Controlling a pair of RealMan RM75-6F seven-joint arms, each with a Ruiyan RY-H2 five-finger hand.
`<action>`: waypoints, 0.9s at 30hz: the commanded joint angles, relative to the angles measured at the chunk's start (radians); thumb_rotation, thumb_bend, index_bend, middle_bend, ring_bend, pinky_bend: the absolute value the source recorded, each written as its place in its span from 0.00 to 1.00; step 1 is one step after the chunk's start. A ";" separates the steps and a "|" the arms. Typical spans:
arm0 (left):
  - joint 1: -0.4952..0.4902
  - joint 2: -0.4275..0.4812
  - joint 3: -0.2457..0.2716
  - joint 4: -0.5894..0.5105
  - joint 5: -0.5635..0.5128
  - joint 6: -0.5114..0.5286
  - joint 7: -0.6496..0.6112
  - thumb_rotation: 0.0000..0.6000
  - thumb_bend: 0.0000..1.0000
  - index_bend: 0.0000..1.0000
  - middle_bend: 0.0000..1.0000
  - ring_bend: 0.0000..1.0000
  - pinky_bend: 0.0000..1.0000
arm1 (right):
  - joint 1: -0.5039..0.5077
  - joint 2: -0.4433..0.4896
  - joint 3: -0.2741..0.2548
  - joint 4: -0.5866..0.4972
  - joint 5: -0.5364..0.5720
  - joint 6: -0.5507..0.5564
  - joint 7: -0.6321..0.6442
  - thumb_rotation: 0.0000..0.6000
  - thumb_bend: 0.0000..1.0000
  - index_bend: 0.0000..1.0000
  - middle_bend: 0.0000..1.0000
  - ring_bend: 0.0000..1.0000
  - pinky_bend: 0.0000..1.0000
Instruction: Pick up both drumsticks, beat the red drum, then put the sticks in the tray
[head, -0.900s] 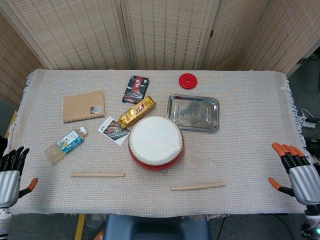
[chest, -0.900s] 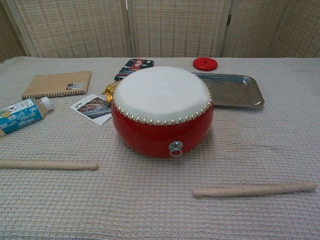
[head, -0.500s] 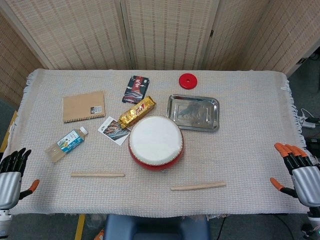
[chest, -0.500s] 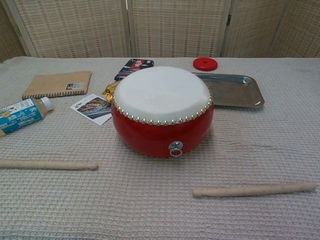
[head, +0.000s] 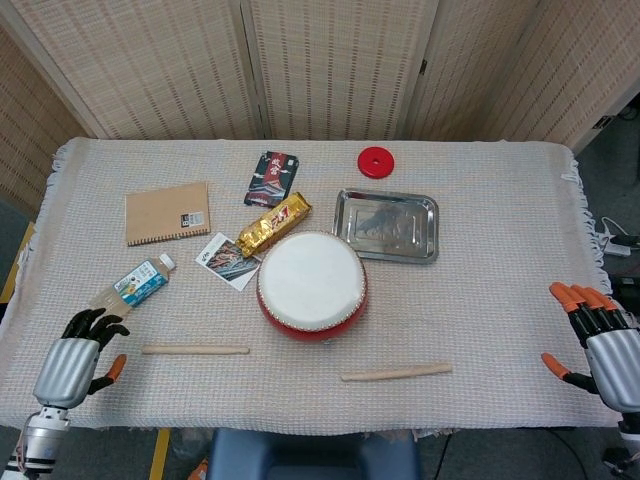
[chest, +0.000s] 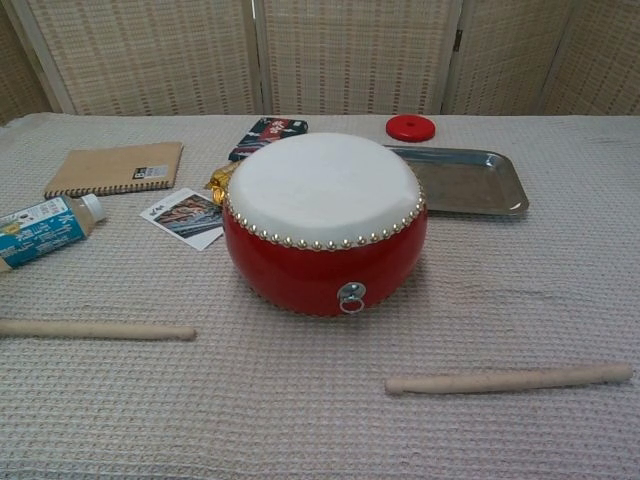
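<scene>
Both drumsticks lie flat on the bench: the left drumstick (head: 195, 350) front-left of the red drum (head: 311, 285), the right drumstick (head: 396, 373) front-right. The left hand (head: 72, 362) hovers near the left stick's end, fingers spread, empty. The right hand (head: 598, 340) waits spread at the bench's right edge. The tray (head: 386, 225) sits just behind the drum.

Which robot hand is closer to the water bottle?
Left. The left hand sits over the table's front left corner, just in front of the water bottle. The right hand is off the table's far right edge, across the whole table from it.
</scene>
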 joint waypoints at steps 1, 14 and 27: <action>-0.043 -0.095 0.012 0.021 -0.044 -0.098 0.050 1.00 0.36 0.36 0.20 0.08 0.11 | 0.007 -0.005 0.002 0.006 0.005 -0.012 0.005 1.00 0.12 0.00 0.10 0.00 0.15; -0.105 -0.292 -0.033 0.100 -0.178 -0.172 0.175 1.00 0.32 0.36 0.12 0.00 0.06 | 0.014 -0.015 0.004 0.016 0.024 -0.027 0.013 1.00 0.12 0.00 0.10 0.00 0.15; -0.160 -0.401 -0.071 0.136 -0.290 -0.210 0.259 1.00 0.34 0.41 0.13 0.00 0.05 | 0.011 -0.017 0.003 0.023 0.036 -0.030 0.021 1.00 0.12 0.00 0.10 0.00 0.15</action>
